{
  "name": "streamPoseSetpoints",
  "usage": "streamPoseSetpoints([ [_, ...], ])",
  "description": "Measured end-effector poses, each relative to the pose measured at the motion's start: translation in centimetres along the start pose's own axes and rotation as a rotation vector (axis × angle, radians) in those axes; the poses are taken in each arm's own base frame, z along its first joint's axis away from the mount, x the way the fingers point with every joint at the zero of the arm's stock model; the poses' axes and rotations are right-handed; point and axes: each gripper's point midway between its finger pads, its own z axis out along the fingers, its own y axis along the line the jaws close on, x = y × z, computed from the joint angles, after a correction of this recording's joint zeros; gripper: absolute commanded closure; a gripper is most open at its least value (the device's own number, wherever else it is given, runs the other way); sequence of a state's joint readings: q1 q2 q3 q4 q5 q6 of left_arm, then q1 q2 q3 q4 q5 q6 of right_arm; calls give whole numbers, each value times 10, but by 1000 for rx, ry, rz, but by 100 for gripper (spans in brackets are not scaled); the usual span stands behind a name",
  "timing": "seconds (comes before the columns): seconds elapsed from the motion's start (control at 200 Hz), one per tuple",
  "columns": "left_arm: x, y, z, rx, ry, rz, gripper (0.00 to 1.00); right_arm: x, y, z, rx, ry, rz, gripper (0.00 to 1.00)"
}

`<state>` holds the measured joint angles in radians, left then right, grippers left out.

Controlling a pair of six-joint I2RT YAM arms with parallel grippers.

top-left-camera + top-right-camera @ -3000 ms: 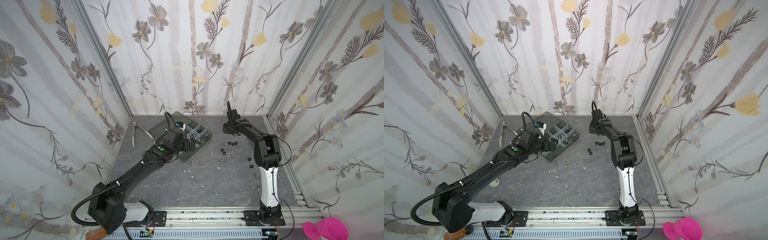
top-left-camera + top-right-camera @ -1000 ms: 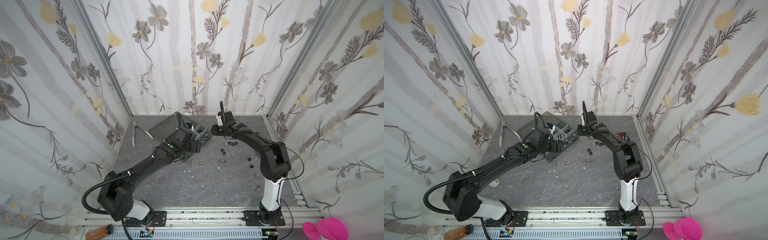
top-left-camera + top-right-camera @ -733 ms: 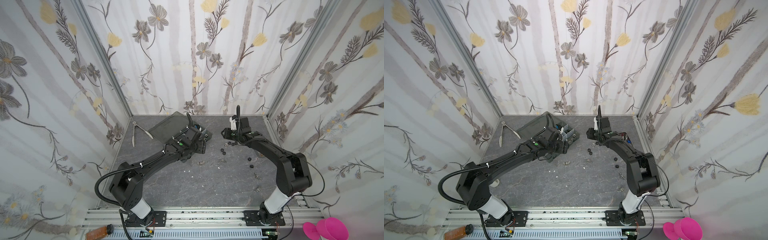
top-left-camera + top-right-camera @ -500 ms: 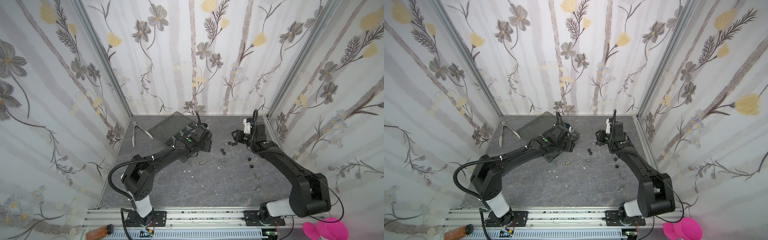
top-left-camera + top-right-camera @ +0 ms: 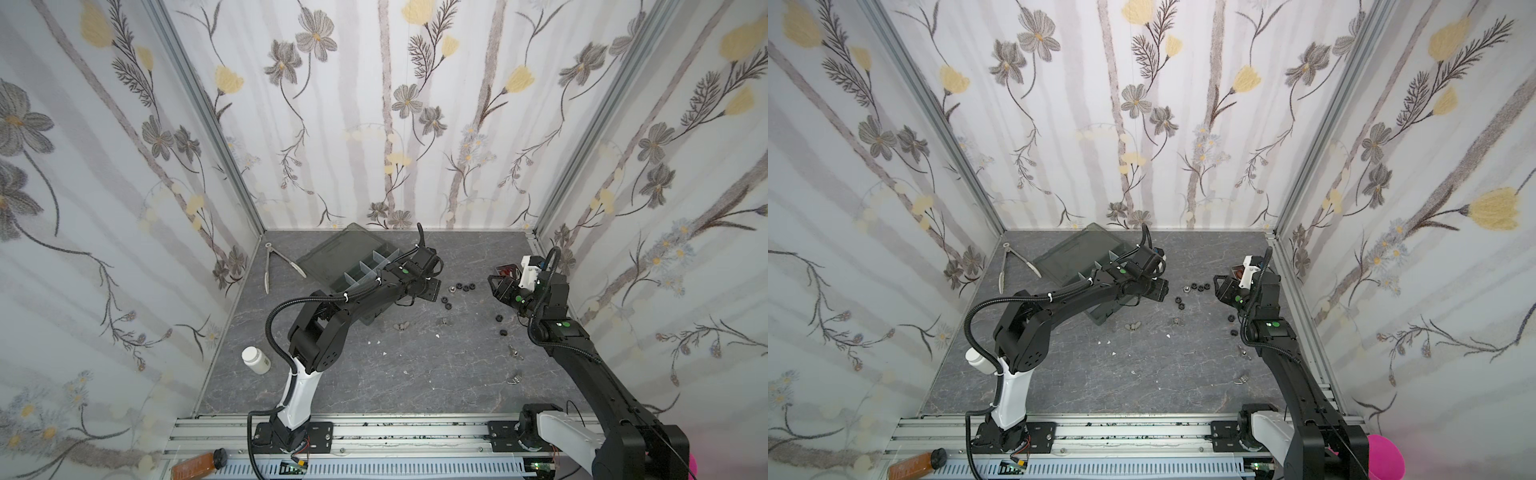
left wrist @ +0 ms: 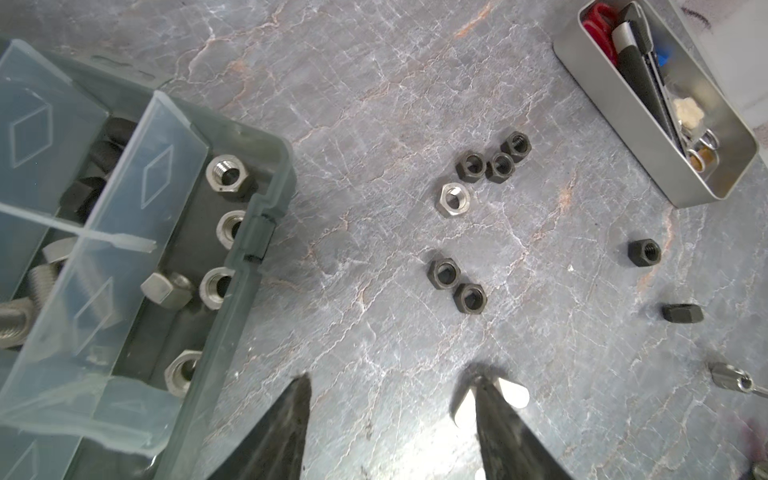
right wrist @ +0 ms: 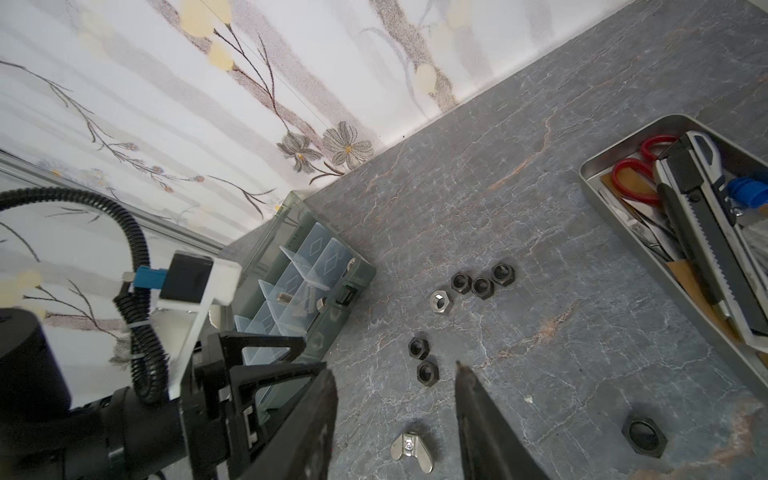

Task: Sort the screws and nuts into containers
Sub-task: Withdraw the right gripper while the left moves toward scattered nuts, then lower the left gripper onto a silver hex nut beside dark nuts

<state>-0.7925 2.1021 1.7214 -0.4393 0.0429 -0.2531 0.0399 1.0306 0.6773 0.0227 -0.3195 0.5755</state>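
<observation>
You are hovering the half-open, empty left end effector [image 6: 392, 374] just off the latch side of the organizer box [image 6: 257, 237], the pair of black nuts [image 6: 444, 273] lying on the table [image 6: 374, 104] straight ahead, likely closer to it than to the half-open, empty right end effector [image 7: 395, 368].

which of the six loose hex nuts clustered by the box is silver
The silver nut, at the end of the row of three black nuts nearest the organizer box. It alone is shiny; the pair of black nuts is dark too.
</observation>
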Motion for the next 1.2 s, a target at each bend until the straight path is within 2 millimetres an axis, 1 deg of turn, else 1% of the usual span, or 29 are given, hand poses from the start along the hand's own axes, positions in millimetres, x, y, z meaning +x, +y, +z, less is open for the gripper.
streamPoseSetpoints([
  [0.315, -9, -10, 43, 20, 11, 64, 35, 1, 5, -16, -34, -39, 4, 52],
  [0.535, -9, -13, 65, 32, 22, 94, 35, 0, 4, -19, -30, -62, -1, 52],
  [0.784, 0, -19, 76, 42, 43, 131, 35, -6, 5, -19, -32, -87, -8, 52],
  [1.014, -3, -23, 89, 49, 38, 148, 35, -8, 3, -18, -28, -94, -8, 52],
  [1.199, -7, -28, 100, 47, 32, 165, 36, -5, -1, -18, -20, -90, -6, 51],
])
